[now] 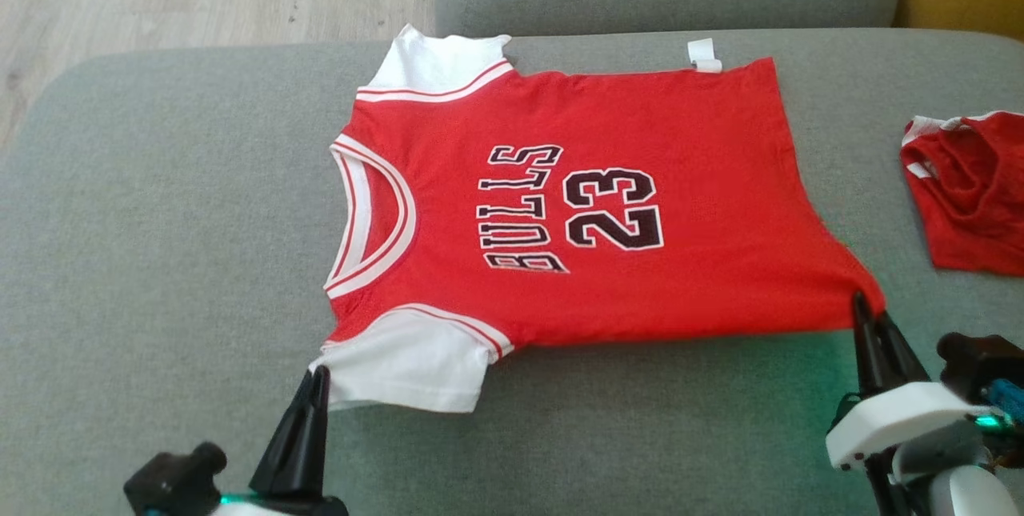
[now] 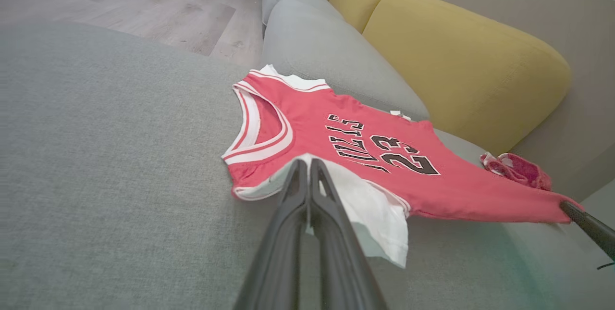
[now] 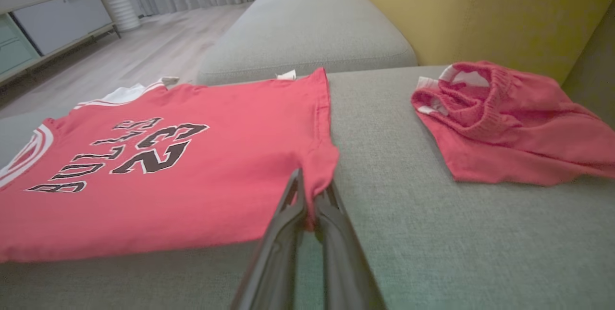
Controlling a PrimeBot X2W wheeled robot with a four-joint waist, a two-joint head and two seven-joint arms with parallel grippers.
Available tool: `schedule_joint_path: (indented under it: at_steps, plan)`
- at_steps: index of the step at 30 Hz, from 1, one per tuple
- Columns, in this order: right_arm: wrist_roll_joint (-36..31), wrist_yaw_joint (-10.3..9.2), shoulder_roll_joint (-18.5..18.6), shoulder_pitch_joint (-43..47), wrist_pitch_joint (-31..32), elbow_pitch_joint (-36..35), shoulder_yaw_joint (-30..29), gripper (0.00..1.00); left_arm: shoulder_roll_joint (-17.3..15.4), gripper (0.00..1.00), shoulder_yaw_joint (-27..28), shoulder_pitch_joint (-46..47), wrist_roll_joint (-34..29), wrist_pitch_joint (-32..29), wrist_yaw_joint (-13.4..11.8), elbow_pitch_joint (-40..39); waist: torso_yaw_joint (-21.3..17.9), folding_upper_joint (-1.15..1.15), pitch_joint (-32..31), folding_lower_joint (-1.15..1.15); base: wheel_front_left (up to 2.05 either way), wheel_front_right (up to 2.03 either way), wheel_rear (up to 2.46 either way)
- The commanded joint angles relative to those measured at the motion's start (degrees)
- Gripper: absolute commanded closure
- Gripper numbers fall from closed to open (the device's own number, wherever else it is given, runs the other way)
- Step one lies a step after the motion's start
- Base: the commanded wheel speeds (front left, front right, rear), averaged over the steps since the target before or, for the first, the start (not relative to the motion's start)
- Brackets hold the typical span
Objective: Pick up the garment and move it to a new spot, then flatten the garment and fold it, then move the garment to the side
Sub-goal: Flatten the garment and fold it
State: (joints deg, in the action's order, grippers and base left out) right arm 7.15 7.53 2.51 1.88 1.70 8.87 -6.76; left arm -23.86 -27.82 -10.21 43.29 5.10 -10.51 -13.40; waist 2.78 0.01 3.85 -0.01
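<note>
Grey sofa cushion holds the red jersey flat ahead of the left gripper, clamped on its nearest white sleeve, and the right gripper, clamped on its nearest hem corner; lifting both evenly, fabric taut, should keep the fold straight.

Two red garments, two pairs of jaws, one grey sofa.
One red jersey with two white sleeves and one white label; one second red garment, crumpled; two pairs of dark jaws, one on the left gripper and one on the right gripper; one grey sofa with three yellow back cushions; one cabinet; one white ribbed bin.
</note>
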Motion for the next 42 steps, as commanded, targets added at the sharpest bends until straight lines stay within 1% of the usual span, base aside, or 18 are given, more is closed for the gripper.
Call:
schedule_joint_path:
  at_steps: [1,7,9,11,12,13,16,20,25,30,33,38,42]
  plan:
    - [-0.02,-0.04,0.37,-1.28,0.14,-1.80,1.12,1.00,-0.44,1.00,2.07,3.62,0.07,0.24,0.32,-1.09,-0.05,-0.01,0.15,0.01,0.00,0.00,0.00]
    - [0.80,-0.04,0.37,-2.50,2.48,0.23,2.14,1.00,-0.18,1.00,1.20,8.48,-0.44,-0.48,2.44,3.44,-0.16,-0.01,0.90,0.01,0.00,0.00,0.00]
    - [1.69,-0.04,0.37,-3.62,4.40,1.39,3.05,1.00,-0.16,1.00,1.03,10.92,-0.79,-0.81,3.25,4.98,-0.39,-0.01,1.02,0.01,0.00,0.00,0.00]
    - [0.87,-0.04,0.37,-5.23,6.86,2.66,3.79,1.00,-0.25,1.00,0.55,13.88,-1.43,-1.73,4.06,6.52,-0.53,-0.01,1.27,0.01,0.00,0.00,0.00]
    - [0.91,-0.04,0.37,-6.23,7.92,3.27,4.09,1.00,-0.21,1.00,0.22,15.64,-1.71,-2.37,4.56,7.37,-0.54,-0.01,1.41,0.01,0.00,0.00,0.00]
    - [0.64,-0.04,0.37,-8.45,10.02,4.62,4.60,1.00,-0.20,1.00,-0.69,19.56,-2.32,-4.08,5.86,9.38,-0.59,-0.01,1.63,0.01,0.00,0.00,0.00]
    - [0.72,-0.04,0.37,-12.33,12.69,6.82,5.25,1.00,-0.36,1.00,-2.14,25.92,-3.68,-6.84,7.89,13.15,-0.94,-0.01,2.17,0.01,0.00,0.00,0.00]
    - [-0.39,-0.04,0.37,-17.92,14.64,10.03,4.61,1.00,0.51,1.00,-3.51,34.12,-5.30,-9.01,10.20,19.14,-1.44,-0.01,3.10,0.01,0.00,0.00,0.00]
    - [-0.65,-0.04,0.37,-23.91,15.03,14.24,3.31,1.00,2.17,1.00,-2.89,41.91,-5.76,-8.32,11.77,27.16,-2.36,-0.01,4.48,0.01,0.00,0.00,0.00]
    - [-0.30,-0.04,0.37,-27.93,13.51,18.67,1.49,1.00,3.58,1.00,-2.00,46.94,-6.09,-5.62,12.62,34.18,-3.08,-0.01,5.83,0.01,0.00,0.00,0.00]
    - [0.07,-0.04,0.37,-29.94,11.81,21.02,0.87,1.00,4.24,1.00,-1.43,49.03,-6.30,-3.67,12.70,37.71,-3.48,-0.01,6.47,0.01,0.00,0.00,0.00]
    - [0.82,-0.04,0.37,-32.57,9.98,24.60,2.44,1.00,5.24,1.00,-1.53,51.00,-6.12,-2.07,13.64,42.45,-3.99,-0.01,7.41,0.01,0.00,0.00,0.00]
    - [0.66,-0.04,0.37,-35.34,8.26,27.17,2.64,1.00,5.52,1.00,-1.56,52.46,-6.21,-0.88,14.11,45.11,-4.23,-0.01,8.19,0.01,0.00,0.00,0.00]
